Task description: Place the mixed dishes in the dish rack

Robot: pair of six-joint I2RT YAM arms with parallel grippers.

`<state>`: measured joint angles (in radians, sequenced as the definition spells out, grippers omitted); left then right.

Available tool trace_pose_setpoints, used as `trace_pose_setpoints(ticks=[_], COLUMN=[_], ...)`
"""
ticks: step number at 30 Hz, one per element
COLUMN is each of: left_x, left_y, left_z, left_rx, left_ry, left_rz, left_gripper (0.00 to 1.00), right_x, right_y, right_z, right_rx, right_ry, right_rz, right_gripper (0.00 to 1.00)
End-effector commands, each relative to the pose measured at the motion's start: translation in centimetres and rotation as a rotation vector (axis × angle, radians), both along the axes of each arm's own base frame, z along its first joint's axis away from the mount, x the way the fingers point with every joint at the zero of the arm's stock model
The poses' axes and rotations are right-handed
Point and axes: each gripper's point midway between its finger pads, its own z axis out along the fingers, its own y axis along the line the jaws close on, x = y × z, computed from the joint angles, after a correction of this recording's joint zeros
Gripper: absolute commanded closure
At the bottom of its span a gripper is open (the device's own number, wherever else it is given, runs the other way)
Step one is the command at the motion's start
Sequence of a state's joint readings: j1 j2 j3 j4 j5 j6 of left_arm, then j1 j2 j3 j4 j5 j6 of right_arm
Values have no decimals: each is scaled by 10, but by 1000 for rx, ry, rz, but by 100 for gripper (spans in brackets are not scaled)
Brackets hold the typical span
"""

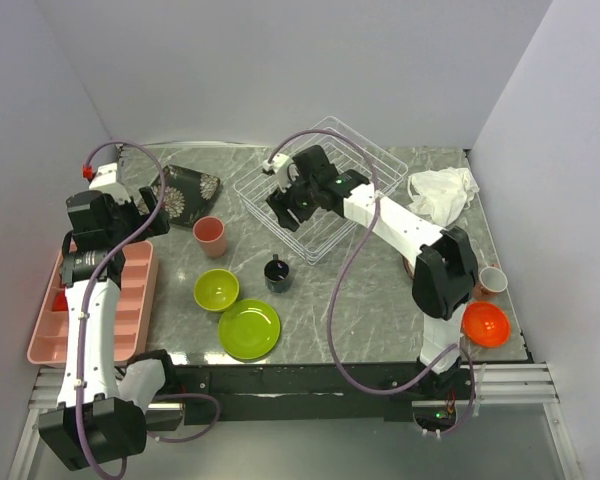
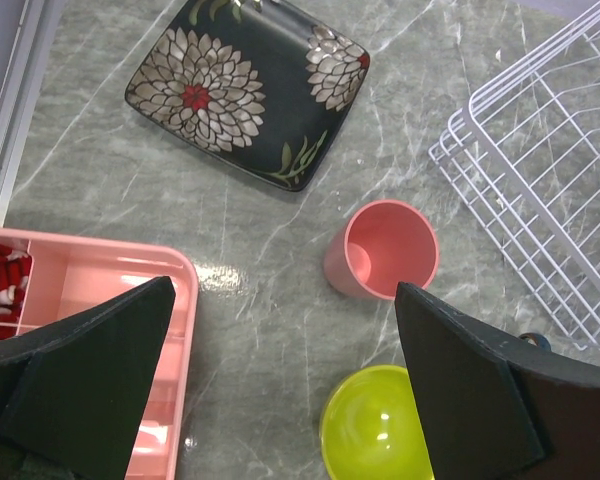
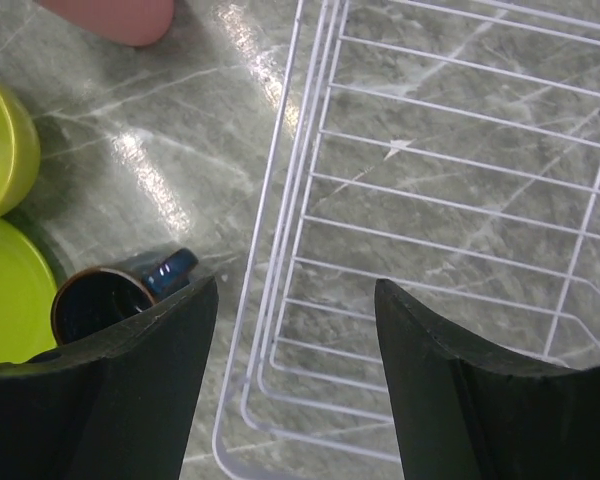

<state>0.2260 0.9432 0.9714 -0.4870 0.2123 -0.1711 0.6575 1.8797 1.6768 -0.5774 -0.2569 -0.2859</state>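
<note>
The white wire dish rack (image 1: 325,185) sits at the back centre with nothing in it. My right gripper (image 1: 288,205) hovers open over its near-left corner (image 3: 270,300), with nothing between the fingers (image 3: 295,300). Just outside that corner stands the navy cup (image 3: 95,300). My left gripper (image 2: 285,300) is wide open above bare table, between the salmon cup (image 2: 385,250), the lime bowl (image 2: 375,425) and the black floral plate (image 2: 245,90). The lime plate (image 1: 248,328) lies near the front edge. The orange bowl (image 1: 485,323) and pink cup (image 1: 492,280) sit at the far right.
A pink divided tray (image 1: 95,300) lies along the left edge under my left arm. A white rag (image 1: 442,192) is bunched at the back right beside the rack. White walls close in the table on three sides.
</note>
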Motion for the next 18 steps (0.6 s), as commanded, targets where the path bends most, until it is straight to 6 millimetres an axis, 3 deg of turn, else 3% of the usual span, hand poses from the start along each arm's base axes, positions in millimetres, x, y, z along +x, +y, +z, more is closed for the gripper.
trace_pose_setpoints(ticks=[1,9,18], left_x=[-4,-3,-1], left_y=[-2,-1,-1], left_z=[8,12,9], left_rx=[-10,-11,-20], left_ry=[-29,-32,-29], left_rz=[-7,-2,-2], left_gripper=[0,0,1], right_x=[6,9,10], right_y=[25,47,45], right_z=[11,-11,-20], right_rx=[36,-3,-48], right_ry=[-35,-30,-5], right_rz=[41,80,103], right_gripper=[29,39,68])
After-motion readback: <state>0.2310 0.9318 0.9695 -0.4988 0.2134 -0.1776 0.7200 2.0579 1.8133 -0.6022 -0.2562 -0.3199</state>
